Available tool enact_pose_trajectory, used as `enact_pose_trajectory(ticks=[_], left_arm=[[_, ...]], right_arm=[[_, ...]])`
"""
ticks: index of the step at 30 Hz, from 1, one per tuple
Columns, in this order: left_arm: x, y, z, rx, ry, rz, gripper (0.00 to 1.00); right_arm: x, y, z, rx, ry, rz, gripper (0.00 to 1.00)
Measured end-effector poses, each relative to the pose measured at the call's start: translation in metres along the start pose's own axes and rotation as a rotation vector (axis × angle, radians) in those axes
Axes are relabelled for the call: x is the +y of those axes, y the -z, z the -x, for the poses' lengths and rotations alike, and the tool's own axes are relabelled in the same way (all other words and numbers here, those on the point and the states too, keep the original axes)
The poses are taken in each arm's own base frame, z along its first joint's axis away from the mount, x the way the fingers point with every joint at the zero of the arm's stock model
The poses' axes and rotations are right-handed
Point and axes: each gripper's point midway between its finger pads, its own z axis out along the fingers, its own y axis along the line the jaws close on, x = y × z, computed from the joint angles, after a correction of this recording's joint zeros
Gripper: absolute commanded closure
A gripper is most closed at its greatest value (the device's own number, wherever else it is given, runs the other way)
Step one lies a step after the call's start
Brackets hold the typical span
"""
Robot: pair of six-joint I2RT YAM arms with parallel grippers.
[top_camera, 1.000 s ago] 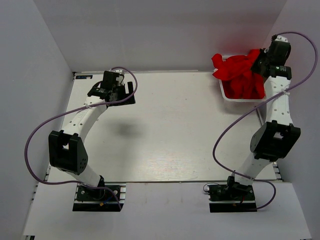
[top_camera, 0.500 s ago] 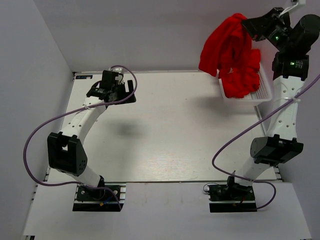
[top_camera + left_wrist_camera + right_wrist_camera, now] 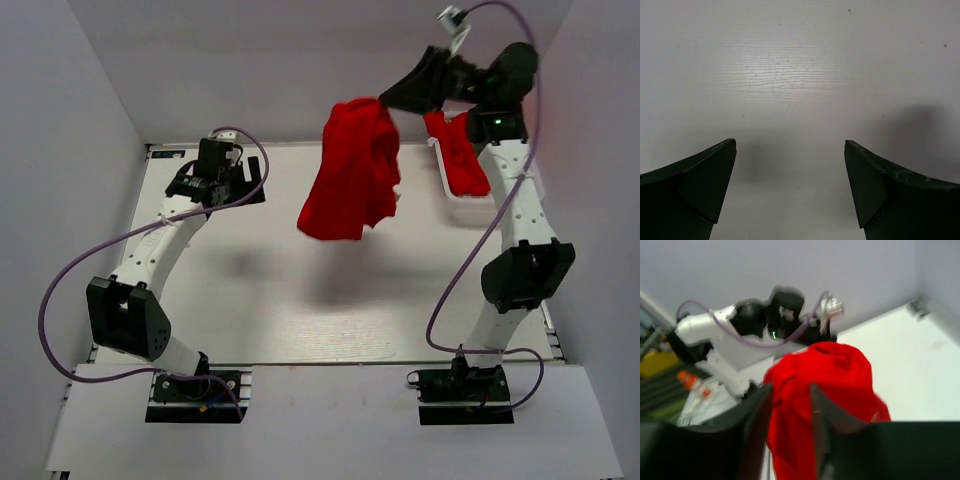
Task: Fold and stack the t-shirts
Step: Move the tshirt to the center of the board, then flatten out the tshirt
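L arm sits at back-left of tabletop (image 3: 300,320). Left tool (image 3: 789,142) hangs low over the bare white wood-grain surface, fingers spread wide, nothing betw. them.

Centre-back: one red t-shirt (image 3: 348,185) hangs in the air well above tabletop. It's bunched at the top, w/ lower part draping loose & crumpled. Its shadow (image 3: 330,285) falls on tabletop below, a bit toward the near side. Shirt is well apart from left tool & left of the basket.

R arm reaches up high & leans left. Right tool (image 3: 789,390) is letting go of the t-shirt at its top, fingers opening w/ red cloth still betw. them. Wrist view shows fabric bulging out past the fingertips.

Back-right corner: white basket (image 3: 452,192) on tabletop, w/ more red t-shirts (image 3: 462,150) heaped inside, partly hidden behind R arm. Can't tell how many. In top view there's a gap betw. hanging shirt & that heap.
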Motion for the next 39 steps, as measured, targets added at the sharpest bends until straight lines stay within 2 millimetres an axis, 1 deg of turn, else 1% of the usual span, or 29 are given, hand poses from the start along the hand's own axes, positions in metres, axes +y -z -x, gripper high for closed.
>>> enact_pose_trajectory(ticks=[1, 2, 3, 5, 7, 8, 10, 11, 12, 14, 17, 20, 23, 26, 29, 31, 32, 34, 37, 39], left_arm=[[0.003, 0.001, 0.0, 0.001, 0.004, 0.018, 0.01], [0.007, 0.003, 0.0, 0.003, 0.01, 0.041, 0.01], [0.009, 0.005, 0.0, 0.006, 0.014, 0.052, 0.01], [0.013, 0.009, -0.002, 0.012, 0.023, 0.077, 0.01], [0.017, 0.012, -0.005, 0.02, 0.03, 0.1, 0.01], [0.019, 0.013, -0.006, 0.024, 0.034, 0.109, 0.01], [0.021, 0.014, -0.009, 0.033, 0.038, 0.122, 0.01], [0.022, 0.014, -0.01, 0.039, 0.039, 0.125, 0.01], [0.022, 0.015, -0.012, 0.044, 0.038, 0.127, 0.01], [0.023, 0.015, -0.013, 0.048, 0.037, 0.128, 0.01], [0.023, 0.015, -0.013, 0.049, 0.035, 0.127, 0.01], [0.021, 0.015, -0.013, 0.05, 0.021, 0.12, 0.01], [0.015, 0.012, -0.02, 0.066, 0.006, 0.081, 0.01], [0.003, 0.007, -0.043, 0.128, -0.011, 0.003, 0.01], [-0.003, 0.002, -0.08, 0.22, -0.033, -0.036, 0.01], [-0.011, 0.001, -0.106, 0.287, -0.06, -0.064, 0.01], [-0.016, 0.002, -0.116, 0.31, -0.074, -0.076, 0.01], [-0.029, 0.006, -0.133, 0.355, -0.113, -0.111, 0.01], [-0.052, 0.016, -0.152, 0.4, -0.172, -0.17, 0.01], [-0.067, 0.023, -0.169, 0.438, -0.218, -0.21, 0.04]], right_arm=[[-0.006, -0.006, -0.02, 0.033, -0.055, 0.017, 0.4], [-0.013, -0.01, -0.04, 0.061, -0.115, 0.027, 0.15], [-0.023, -0.012, -0.06, 0.084, -0.187, 0.026, 0.1], [-0.049, -0.008, -0.102, 0.11, -0.317, -0.009, 0.1], [-0.081, -0.001, -0.137, 0.121, -0.439, -0.088, 0.1], [-0.099, 0.002, -0.149, 0.116, -0.492, -0.16, 0.1], [-0.135, 0.01, -0.173, 0.123, -0.54, -0.356, 0.1], [-0.15, 0.015, -0.176, 0.131, -0.529, -0.448, 0.1], [-0.16, 0.021, -0.18, 0.141, -0.512, -0.529, 0.1], [-0.17, 0.032, -0.183, 0.161, -0.464, -0.648, 0.1], [-0.173, 0.05, -0.187, 0.186, -0.405, -0.78, 0.1], [-0.172, 0.066, -0.194, 0.209, -0.377, -0.884, 0.1], [-0.173, 0.085, -0.205, 0.23, -0.363, -0.993, 0.1], [-0.167, 0.106, -0.225, 0.251, -0.356, -1.112, 0.1], [-0.154, 0.128, -0.246, 0.277, -0.346, -1.217, 0.1], [-0.147, 0.137, -0.254, 0.286, -0.33, -1.271, 0.1], [-0.143, 0.142, -0.258, 0.291, -0.323, -1.297, 0.1], [-0.138, 0.147, -0.267, 0.301, -0.314, -1.327, 0.1], [-0.134, 0.153, -0.286, 0.334, -0.327, -1.356, 0.1], [-0.133, 0.155, -0.3, 0.361, -0.343, -1.364, 0.1]])
